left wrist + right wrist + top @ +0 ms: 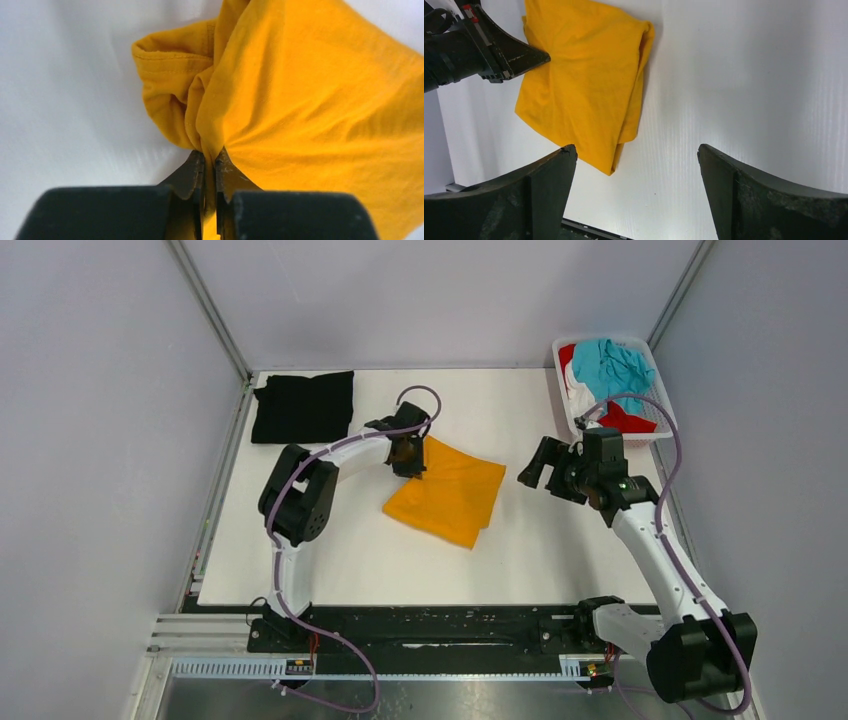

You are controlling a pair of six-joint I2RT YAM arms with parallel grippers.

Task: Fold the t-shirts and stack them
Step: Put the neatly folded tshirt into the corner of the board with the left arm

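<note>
Got left pincer (210, 157) clamped on the left edge of the orange-yellow t-shirt (310, 100), right pincer (635, 150) gaping empty off right, black t-shirt (303, 405) further left, on the clamped pincer's side

A robot lab cell: grey panel walls (90, 420) on metal posts (208, 310) enclose a white surface (560, 550), 2 arms (300, 502) bolted at its edge.

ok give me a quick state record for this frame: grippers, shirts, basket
left gripper: shut on the left edge of the orange-yellow t-shirt
right gripper: open, empty, over bare table right of that shirt
orange-yellow t-shirt: folded, mid-table
black t-shirt: folded flat, far-left corner
basket: far-right corner, holds teal t-shirt, red t-shirt, white t-shirt, unfolded
stack: not started; orange-yellow and black lie apart
</note>
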